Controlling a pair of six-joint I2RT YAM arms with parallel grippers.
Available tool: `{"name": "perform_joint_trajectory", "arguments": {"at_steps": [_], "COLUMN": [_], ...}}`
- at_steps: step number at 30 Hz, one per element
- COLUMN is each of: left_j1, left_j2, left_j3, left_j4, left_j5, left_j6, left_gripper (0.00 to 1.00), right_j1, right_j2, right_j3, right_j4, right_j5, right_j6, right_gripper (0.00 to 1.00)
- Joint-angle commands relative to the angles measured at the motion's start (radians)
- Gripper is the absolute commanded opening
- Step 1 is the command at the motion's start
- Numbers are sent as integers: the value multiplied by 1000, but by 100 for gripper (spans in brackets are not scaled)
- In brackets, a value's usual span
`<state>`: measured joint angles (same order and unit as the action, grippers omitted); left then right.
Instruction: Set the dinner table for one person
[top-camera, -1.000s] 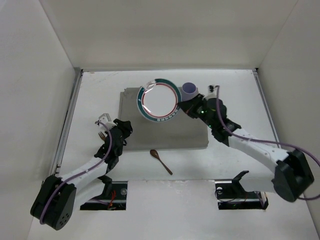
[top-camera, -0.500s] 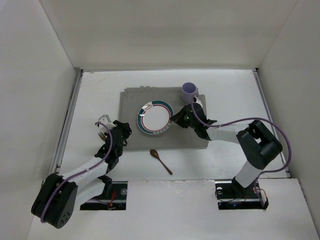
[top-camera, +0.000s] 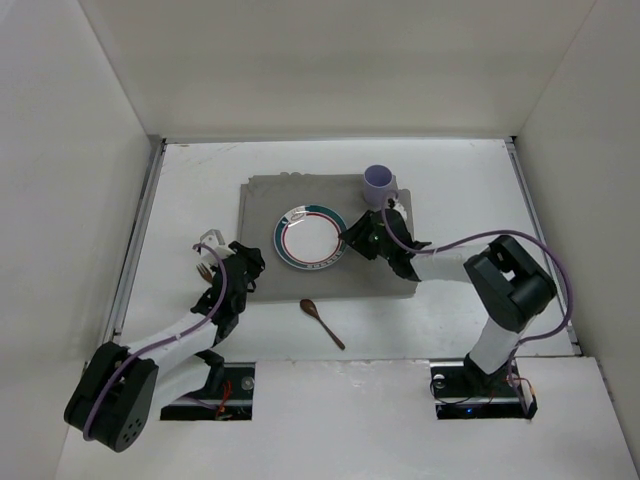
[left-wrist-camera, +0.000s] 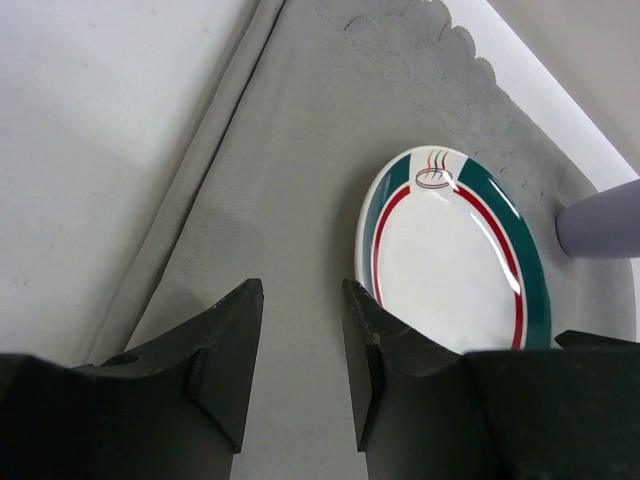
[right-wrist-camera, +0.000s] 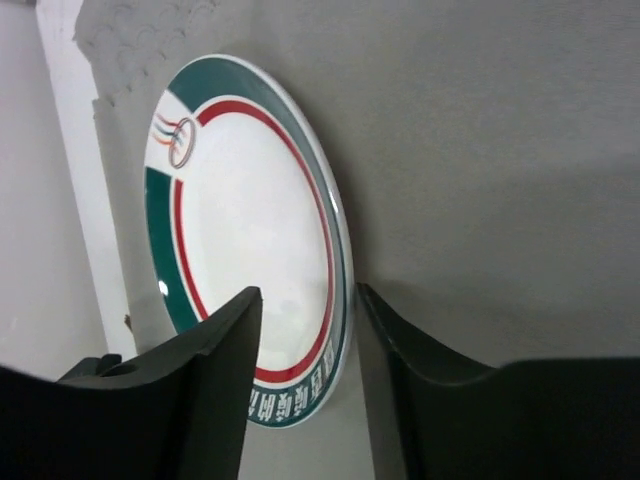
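A white plate (top-camera: 311, 238) with a green and red rim lies flat on the grey placemat (top-camera: 270, 200), which rests on the white dinner table (top-camera: 470, 180). My right gripper (top-camera: 357, 238) is at the plate's right edge. In the right wrist view the right gripper (right-wrist-camera: 308, 300) stands open, its fingers on either side of the plate (right-wrist-camera: 250, 220) rim with a gap showing. My left gripper (top-camera: 244, 262) hovers over the mat's left edge. The left wrist view shows the left gripper (left-wrist-camera: 300, 300) open and holding nothing, with the plate (left-wrist-camera: 450, 260) ahead to the right.
A purple cup (top-camera: 379, 184) stands on the mat's back right corner, just behind the right gripper. A brown wooden spoon (top-camera: 322, 323) lies on the table in front of the mat. A fork (top-camera: 204, 269) lies left of the left gripper. White walls surround the table.
The right gripper brought the plate down from a raised, tilted hold near the back of the mat to flat on the mat, then opened. The left arm has barely moved.
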<state>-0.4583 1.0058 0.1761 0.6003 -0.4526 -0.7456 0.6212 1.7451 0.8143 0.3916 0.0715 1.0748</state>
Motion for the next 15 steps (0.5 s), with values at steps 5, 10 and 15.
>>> {"name": "perform_joint_trajectory", "arguments": {"at_steps": [5,10,15], "left_j1": [4,-1,2], "left_j2": [-10,-9,-4], "left_j3": [13,16,19], "left_j4": [30,30,30], "left_j5": [2,-3,3], "left_j6": [-8,-8,-5], "left_gripper": [35,36,36], "right_j1": [2,171,470], "right_j2": [-238,-366,-280], "right_j3": [-92,-93,6], "right_j4": [-124,-334,-546], "right_j5": [114,123,229], "right_j6": [-169,-413,-521], "right_gripper": [55,30,25]}}
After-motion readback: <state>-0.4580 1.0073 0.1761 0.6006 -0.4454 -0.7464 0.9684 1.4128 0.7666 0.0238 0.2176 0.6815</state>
